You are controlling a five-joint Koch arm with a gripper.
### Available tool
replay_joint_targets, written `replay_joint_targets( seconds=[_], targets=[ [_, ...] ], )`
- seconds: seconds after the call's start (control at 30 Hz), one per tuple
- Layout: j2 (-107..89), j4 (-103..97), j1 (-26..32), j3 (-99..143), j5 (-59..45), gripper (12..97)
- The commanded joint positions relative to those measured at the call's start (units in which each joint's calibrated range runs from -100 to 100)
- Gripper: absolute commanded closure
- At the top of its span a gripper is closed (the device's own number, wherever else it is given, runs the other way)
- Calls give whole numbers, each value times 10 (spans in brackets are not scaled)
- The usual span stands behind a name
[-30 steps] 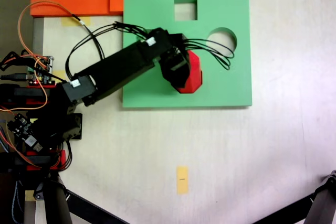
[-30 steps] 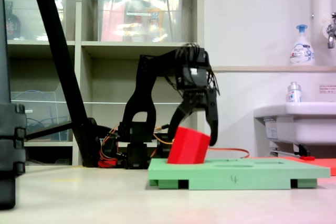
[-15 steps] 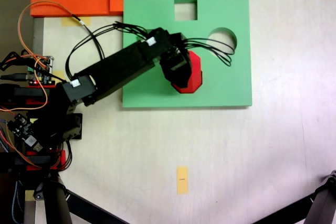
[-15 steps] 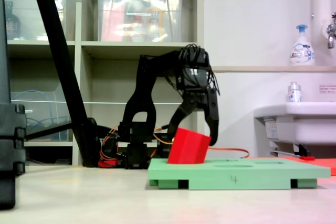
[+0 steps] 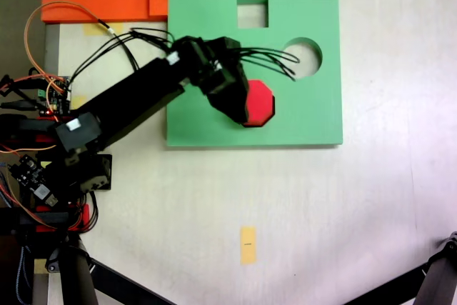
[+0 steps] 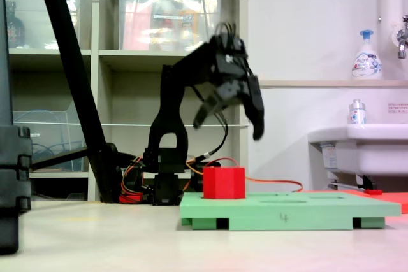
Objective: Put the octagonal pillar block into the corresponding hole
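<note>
One red octagonal pillar block (image 5: pixel 258 103) stands upright in the green board (image 5: pixel 314 116), sunk in its hole and partly proud of the surface; two more cutouts show, one square (image 5: pixel 253 12), one round (image 5: pixel 305 57). The gripper (image 6: pixel 229 121) hangs above it, jaws spread and empty

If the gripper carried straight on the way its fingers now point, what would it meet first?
Probably the green foam board right of the red octagonal block, as the open gripper points down; depth is unclear.
</note>
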State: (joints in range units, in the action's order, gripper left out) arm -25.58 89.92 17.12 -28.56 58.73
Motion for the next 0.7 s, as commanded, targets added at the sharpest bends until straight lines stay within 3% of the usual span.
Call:
replay_joint_targets(
  seconds=[0.0, 0.4, 0.5, 0.6, 0.67],
  targets=[
    [-141, 41, -2, -23, -20, 399],
    [-388, 31, -100, 36, -425, 401],
    [-473, -40, -104, 164, -450, 405],
    [-634, -258, -88, 405, -451, 486],
    [-702, -377, -87, 552, -455, 495]
  ],
)
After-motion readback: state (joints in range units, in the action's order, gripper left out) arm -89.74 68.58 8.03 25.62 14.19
